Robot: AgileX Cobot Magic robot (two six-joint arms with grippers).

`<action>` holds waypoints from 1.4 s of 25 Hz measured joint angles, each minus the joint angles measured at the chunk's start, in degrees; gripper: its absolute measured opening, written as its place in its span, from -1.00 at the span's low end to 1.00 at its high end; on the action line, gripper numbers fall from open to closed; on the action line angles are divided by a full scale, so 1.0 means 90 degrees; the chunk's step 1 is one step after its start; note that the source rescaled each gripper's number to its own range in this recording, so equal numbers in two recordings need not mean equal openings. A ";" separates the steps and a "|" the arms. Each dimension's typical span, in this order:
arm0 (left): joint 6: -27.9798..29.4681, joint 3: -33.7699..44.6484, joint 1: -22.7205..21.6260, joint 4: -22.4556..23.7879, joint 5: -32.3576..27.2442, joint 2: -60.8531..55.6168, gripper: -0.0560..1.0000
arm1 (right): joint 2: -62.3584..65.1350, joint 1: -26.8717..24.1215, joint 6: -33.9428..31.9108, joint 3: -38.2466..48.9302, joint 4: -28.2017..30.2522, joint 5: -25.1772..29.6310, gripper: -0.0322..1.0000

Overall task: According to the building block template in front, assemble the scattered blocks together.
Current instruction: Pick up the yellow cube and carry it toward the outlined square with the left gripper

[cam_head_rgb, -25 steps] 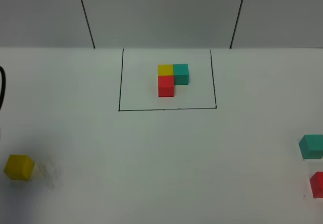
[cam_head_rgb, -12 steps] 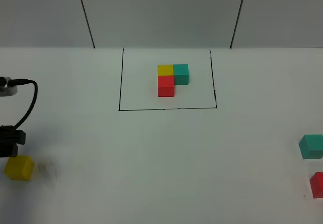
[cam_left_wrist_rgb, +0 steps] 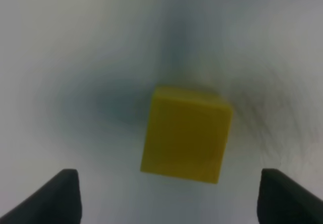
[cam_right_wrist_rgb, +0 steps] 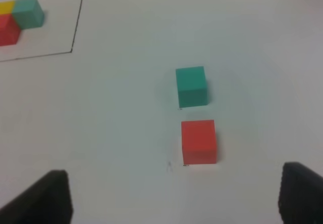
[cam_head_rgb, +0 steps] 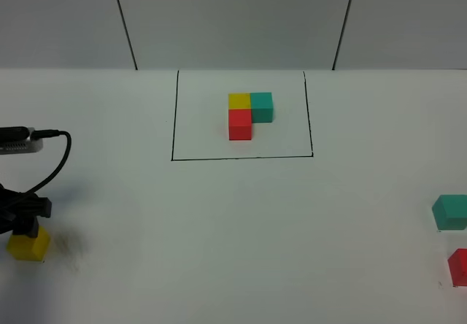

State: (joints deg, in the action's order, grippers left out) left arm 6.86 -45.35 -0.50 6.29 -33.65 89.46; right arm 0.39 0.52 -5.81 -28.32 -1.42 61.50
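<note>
Left end effector (cam_left_wrist_rgb: 171,200): jaws open, nothing gripped. Yellow cube (cam_left_wrist_rgb: 185,134) rests on bench (cam_head_rgb: 233,229) directly ahead of fingertips, centred between jaws, no contact visible.

Right end effector (cam_right_wrist_rgb: 176,201): jaws open, empty. Red cube (cam_right_wrist_rgb: 199,142) just ahead. Teal cube (cam_right_wrist_rgb: 192,86) just beyond red cube, near it but not touching.

Template (cam_head_rgb: 250,114): well apart from both end effectors, farther ahead, inside black rectangle (cam_head_rgb: 175,116). Yellow and teal blocks side by side, red block against yellow, forming L.
</note>
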 joint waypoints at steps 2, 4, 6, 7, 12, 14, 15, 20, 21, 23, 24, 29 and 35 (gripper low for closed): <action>0.0000 0.0000 0.0000 0.0000 0.0068 0.0117 0.18 | 0.0000 0.0000 0.0000 0.0000 0.0000 0.0000 0.55; 0.0000 0.0000 0.0000 0.0000 0.0121 0.0218 0.18 | 0.0000 0.0000 0.0000 0.0000 0.0000 0.0000 0.55; 0.0000 0.0000 0.0000 0.0000 0.0201 0.0287 0.18 | 0.0000 0.0000 0.0000 0.0000 0.0000 0.0000 0.55; 0.0000 0.0000 0.0000 0.0000 0.0245 0.0318 0.18 | 0.0000 0.0000 0.0000 0.0000 0.0000 0.0000 0.55; 0.0000 -0.0005 0.0000 0.0000 0.0429 0.0537 0.18 | 0.0000 0.0000 0.0000 0.0000 0.0000 0.0000 0.55; 0.0000 -0.0005 0.0000 0.0000 0.0481 0.0613 0.18 | 0.0000 0.0000 0.0000 0.0000 0.0000 0.0000 0.55; 0.0000 -0.0005 0.0000 0.0000 0.0513 0.0646 0.18 | 0.0000 0.0000 0.0000 0.0000 0.0000 0.0000 0.55; 0.0000 -0.0005 0.0000 0.0000 0.0666 0.0669 0.18 | 0.0000 0.0000 0.0000 0.0000 0.0000 0.0000 0.55; 0.0000 -0.0005 0.0000 0.0000 0.0691 0.0669 0.18 | 0.0000 0.0000 0.0000 0.0000 0.0000 0.0000 0.55; 0.0000 -0.0005 0.0000 0.0000 0.0714 0.0669 0.18 | 0.0000 0.0000 0.0000 0.0000 0.0000 0.0000 0.55; 0.0000 -0.0005 0.0000 0.0000 0.0714 0.0675 0.18 | 0.0000 0.0000 0.0000 0.0000 0.0000 0.0000 0.55; 0.0000 -0.0005 0.0000 0.0000 0.0714 0.0915 0.18 | 0.0000 0.0000 0.0000 0.0000 0.0000 0.0000 0.54; 0.0000 -0.0005 0.0000 0.0000 0.0788 0.1233 0.18 | 0.0000 0.0000 0.0000 0.0000 0.0000 0.0000 0.54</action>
State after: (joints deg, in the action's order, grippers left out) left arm 6.86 -45.39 -0.50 6.29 -26.55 100.56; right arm 0.39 0.52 -5.81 -28.32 -1.42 61.50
